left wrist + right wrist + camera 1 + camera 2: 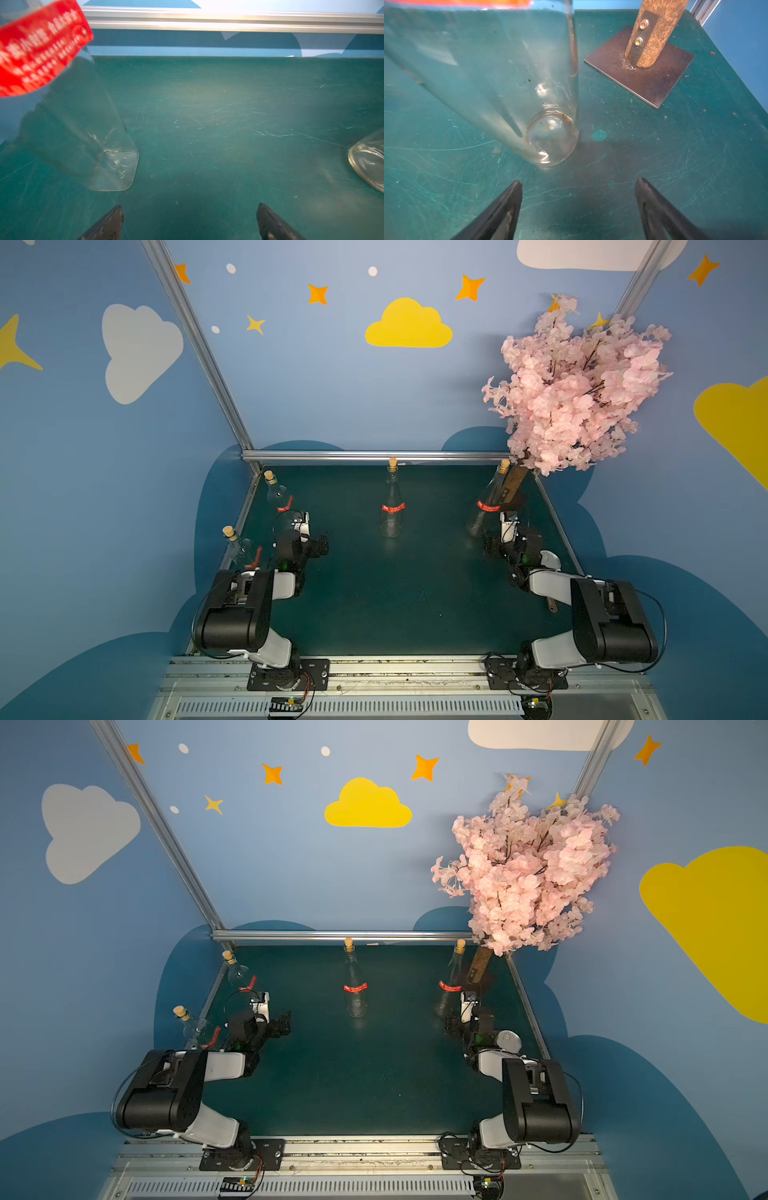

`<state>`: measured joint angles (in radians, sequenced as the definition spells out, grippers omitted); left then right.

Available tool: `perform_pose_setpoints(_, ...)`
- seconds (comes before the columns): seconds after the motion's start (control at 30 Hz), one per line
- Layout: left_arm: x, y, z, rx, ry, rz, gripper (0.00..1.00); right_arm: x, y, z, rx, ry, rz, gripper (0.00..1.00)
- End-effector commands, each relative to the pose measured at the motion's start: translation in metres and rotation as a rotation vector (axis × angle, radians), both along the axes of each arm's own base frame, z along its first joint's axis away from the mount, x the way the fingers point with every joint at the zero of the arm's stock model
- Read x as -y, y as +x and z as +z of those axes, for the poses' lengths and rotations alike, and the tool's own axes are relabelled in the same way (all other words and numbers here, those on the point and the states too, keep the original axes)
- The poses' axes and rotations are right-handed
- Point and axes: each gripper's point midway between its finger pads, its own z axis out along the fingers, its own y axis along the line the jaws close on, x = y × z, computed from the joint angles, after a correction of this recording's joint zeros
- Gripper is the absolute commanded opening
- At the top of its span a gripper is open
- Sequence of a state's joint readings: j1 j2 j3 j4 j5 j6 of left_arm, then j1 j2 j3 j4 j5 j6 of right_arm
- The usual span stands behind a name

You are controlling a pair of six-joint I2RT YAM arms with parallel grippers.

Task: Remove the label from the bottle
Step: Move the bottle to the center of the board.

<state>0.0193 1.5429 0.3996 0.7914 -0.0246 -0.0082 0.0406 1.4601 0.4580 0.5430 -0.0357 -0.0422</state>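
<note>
Risk first: the left-hand bottle (pixel 72 124) stands just beside my left gripper (pixel 190 209) at ten o'clock, and the right-hand bottle (pixel 500 87) is close to the right gripper (pixel 578 185) at eleven o'clock. A careless swing would topple either. Both arms sit folded low, grippers spread wide, holding nothing. Farther off, at twelve o'clock, the central bottle (pixel 390 522) stands upright on the surface (pixel 415 593), its red label (pixel 393 507) not yet removed.
</note>
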Motion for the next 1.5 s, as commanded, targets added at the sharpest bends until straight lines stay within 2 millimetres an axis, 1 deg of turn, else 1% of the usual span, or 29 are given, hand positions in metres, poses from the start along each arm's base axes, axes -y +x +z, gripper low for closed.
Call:
perform_pose_setpoints(0.0,0.001,0.003,0.007,0.028,-0.009,-0.005,0.99,0.0,0.01,0.011,0.041,0.0,0.006,0.86)
perform_pose_setpoints(0.77,0.001,0.003,0.007,0.029,-0.007,-0.006,0.99,0.0,0.01,0.012,0.043,-0.002,0.005,0.86)
perform_pose_setpoints(0.87,0.001,0.003,0.007,0.029,-0.01,-0.004,1.0,0.005,0.011,0.011,0.04,-0.007,-0.028,0.86)
perform_pose_setpoints(1.03,0.002,0.003,0.009,0.036,-0.008,-0.01,0.99,0.006,0.009,0.013,0.052,-0.032,-0.054,0.86)
perform_pose_setpoints(1.07,0.004,0.003,0.013,0.048,-0.003,-0.024,0.99,0.006,0.005,0.017,0.076,-0.069,-0.08,0.86)
perform_pose_setpoints(1.13,0.012,0.001,0.022,0.06,0.015,-0.063,0.99,0.003,-0.005,0.033,0.195,-0.083,-0.086,0.86)
perform_pose_setpoints(1.17,0.018,-0.001,0.028,0.056,0.035,-0.078,0.99,-0.002,-0.012,0.042,0.235,-0.079,-0.069,0.86)
perform_pose_setpoints(1.2,0.023,-0.003,0.032,0.035,0.048,-0.084,0.99,-0.01,-0.018,0.05,0.244,-0.095,-0.04,0.86)
perform_pose_setpoints(1.23,0.027,-0.006,0.035,0.004,0.052,-0.093,0.99,-0.012,-0.023,0.054,0.213,-0.099,-0.049,0.86)
perform_pose_setpoints(1.3,0.04,-0.013,0.04,-0.035,0.067,-0.132,0.99,-0.019,-0.037,0.072,0.181,-0.086,-0.041,0.86)
perform_pose_setpoints(1.33,0.046,-0.017,0.043,-0.034,0.085,-0.15,0.99,-0.024,-0.043,0.08,0.195,-0.078,-0.022,0.86)
perform_pose_setpoints(1.47,0.086,-0.033,0.064,0.027,0.159,-0.259,0.99,-0.038,-0.077,0.113,0.294,-0.024,0.038,0.86)
